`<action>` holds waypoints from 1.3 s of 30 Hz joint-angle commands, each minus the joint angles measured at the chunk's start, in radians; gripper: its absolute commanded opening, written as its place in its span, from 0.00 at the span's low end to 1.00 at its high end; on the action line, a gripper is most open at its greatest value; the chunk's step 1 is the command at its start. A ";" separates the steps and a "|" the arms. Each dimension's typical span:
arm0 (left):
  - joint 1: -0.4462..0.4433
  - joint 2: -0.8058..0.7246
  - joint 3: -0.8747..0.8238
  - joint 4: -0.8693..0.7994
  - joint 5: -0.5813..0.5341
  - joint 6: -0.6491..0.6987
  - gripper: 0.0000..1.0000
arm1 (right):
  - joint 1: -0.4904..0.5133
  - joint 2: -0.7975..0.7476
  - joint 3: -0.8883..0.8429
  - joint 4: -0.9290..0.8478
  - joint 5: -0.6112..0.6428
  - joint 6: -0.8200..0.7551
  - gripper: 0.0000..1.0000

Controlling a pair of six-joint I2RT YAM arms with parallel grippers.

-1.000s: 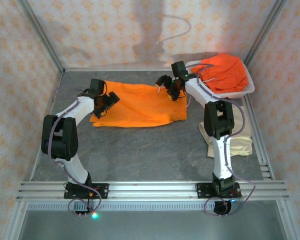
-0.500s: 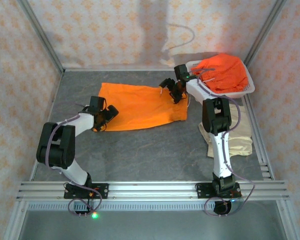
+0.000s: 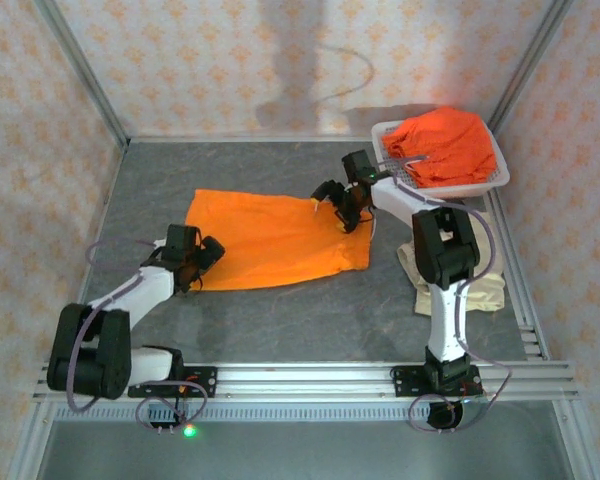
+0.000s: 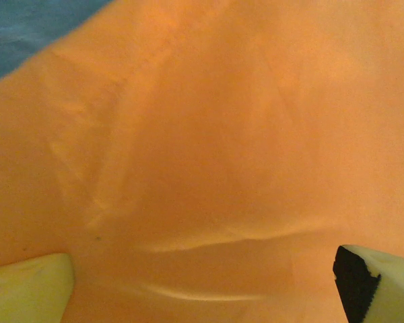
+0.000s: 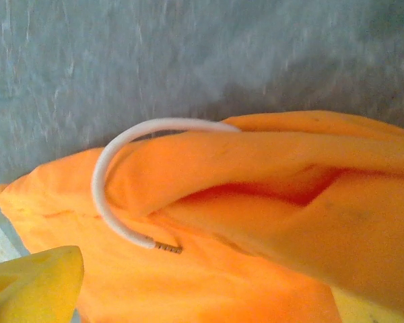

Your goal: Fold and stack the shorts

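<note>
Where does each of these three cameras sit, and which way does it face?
Top external: above and behind the arms, looking down on the table; both arms show, left gripper and right gripper at the spread orange shorts.
Left wrist: on the left arm, facing down onto the cloth; two fingertips show, wide apart.
Right wrist: on the right arm, facing the shorts' edge and white drawstring; one yellow fingertip shows.
Shared: all three see the same orange shorts.

Patterned beige walls, grey table
</note>
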 commanded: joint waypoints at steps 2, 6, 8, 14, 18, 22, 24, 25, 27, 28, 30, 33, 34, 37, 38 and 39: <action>-0.001 -0.157 0.079 -0.224 -0.075 0.007 1.00 | -0.005 -0.156 -0.033 0.048 0.000 0.007 0.93; -0.002 -0.239 0.188 -0.270 -0.054 0.049 1.00 | 0.006 -0.275 -0.075 0.050 -0.002 0.004 0.95; -0.002 -0.249 0.222 -0.249 -0.015 0.059 1.00 | 0.012 -0.332 -0.119 0.059 -0.008 0.011 0.96; -0.001 -0.164 0.250 -0.149 0.102 0.040 1.00 | 0.056 -0.437 -0.286 0.146 -0.044 0.078 0.96; -0.002 -0.081 0.221 -0.078 0.149 0.016 1.00 | 0.099 -0.455 -0.369 0.202 -0.049 0.115 0.96; -0.004 -0.021 0.154 -0.007 0.147 0.004 1.00 | 0.123 -0.430 -0.439 0.249 -0.050 0.137 0.96; -0.005 0.012 0.126 0.013 0.142 0.011 1.00 | 0.124 -0.413 -0.470 0.260 -0.045 0.136 0.96; -0.005 0.028 0.112 0.019 0.136 0.014 1.00 | 0.124 -0.402 -0.488 0.265 -0.037 0.134 0.96; -0.005 0.063 0.085 0.029 0.120 0.023 1.00 | 0.122 -0.383 -0.517 0.272 -0.030 0.129 0.96; -0.004 0.079 0.071 0.035 0.112 0.024 1.00 | 0.122 -0.370 -0.532 0.276 -0.029 0.126 0.96; -0.003 0.102 0.041 0.048 0.099 0.029 1.00 | 0.123 -0.349 -0.560 0.291 -0.036 0.127 0.96; -0.003 0.108 0.005 0.046 0.069 0.040 1.00 | 0.121 -0.338 -0.602 0.315 -0.032 0.128 0.96; -0.004 0.104 -0.003 0.039 0.057 0.045 1.00 | 0.120 -0.340 -0.612 0.318 -0.030 0.129 0.96; 0.000 0.071 -0.019 0.023 0.033 0.059 1.00 | 0.118 -0.353 -0.618 0.309 -0.025 0.121 0.96; 0.001 0.058 -0.020 0.016 0.032 0.061 1.00 | 0.117 -0.361 -0.613 0.302 -0.025 0.114 0.96; 0.002 0.039 -0.016 0.007 0.036 0.066 1.00 | 0.117 -0.374 -0.604 0.287 -0.025 0.100 0.96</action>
